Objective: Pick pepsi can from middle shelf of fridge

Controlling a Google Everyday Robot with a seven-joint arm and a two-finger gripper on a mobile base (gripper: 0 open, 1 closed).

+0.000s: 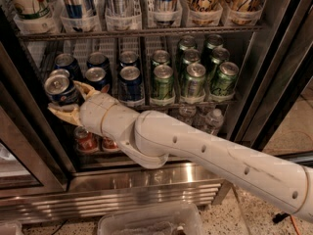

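- An open fridge (146, 180) fills the view: dark door frames, wire racks and a ribbed steel base panel, with speckled floor at the lower right.
- At the left front corner of the middle shelf (195, 103), the pepsi can (59, 89) sits at the head of the leftmost lane, silver top facing the camera. It looks slightly forward of the row behind it.
- The gripper (66, 101) is at that same corner, with one finger above and to the right of the can and the other below and to its left. The jaws appear closed on the can's body.
- Further along the shelf stand more blue cans (129, 80), then the green cans (193, 77) toward the right end, none of them touched.
- The arm (210, 155) runs from the gripper down to the lower right edge, crossing in front of red cans (87, 140) and clear bottles (212, 120) on the rack below.
- By my judgement the reach and grasp are done. Still to do are drawing the can clear of the shelf front and bringing it out through the door opening.
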